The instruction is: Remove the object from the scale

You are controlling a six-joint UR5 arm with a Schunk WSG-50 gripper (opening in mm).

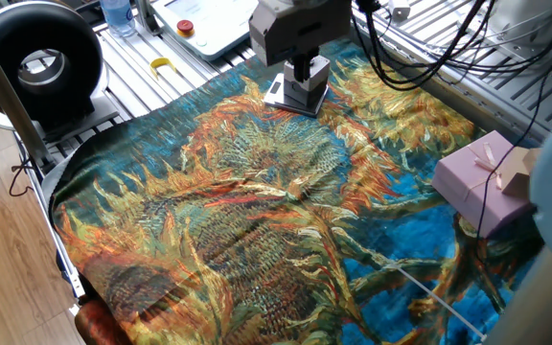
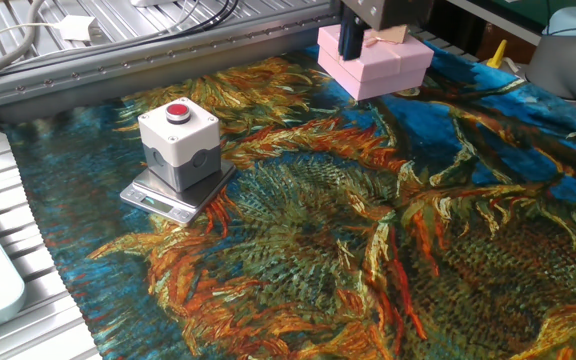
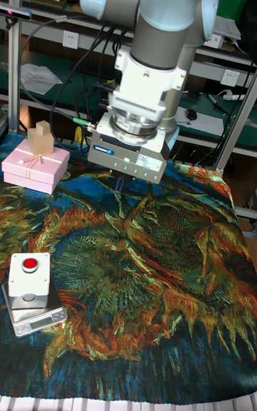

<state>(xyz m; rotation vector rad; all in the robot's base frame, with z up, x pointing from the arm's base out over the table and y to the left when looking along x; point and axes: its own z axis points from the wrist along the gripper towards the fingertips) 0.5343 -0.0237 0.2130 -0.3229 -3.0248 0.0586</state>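
Observation:
The object (image 2: pixel 178 140), a small grey box with a red button on top, sits upright on the scale (image 2: pixel 158 200) at the cloth's left side. Both also show in the tall fixed view, the object (image 3: pixel 28 275) on the scale (image 3: pixel 39 317) at the lower left. In one fixed view the object (image 1: pixel 316 75) and the scale (image 1: pixel 281 96) are partly behind my gripper (image 1: pixel 300 72). My gripper (image 2: pixel 350 48) hangs high over the cloth, well apart from the object and holding nothing. Only a narrow dark finger tip shows under the gripper (image 3: pixel 121 183), so its opening is unclear.
A pale pink gift box (image 2: pixel 373 62) with a small cardboard box (image 3: pixel 41 138) on top stands at the cloth's far corner. A white panel (image 1: pixel 204 24) with a red button, a yellow piece (image 1: pixel 164 65) and a black round device (image 1: pixel 32 62) lie off the cloth. Cables (image 1: pixel 420 57) hang nearby.

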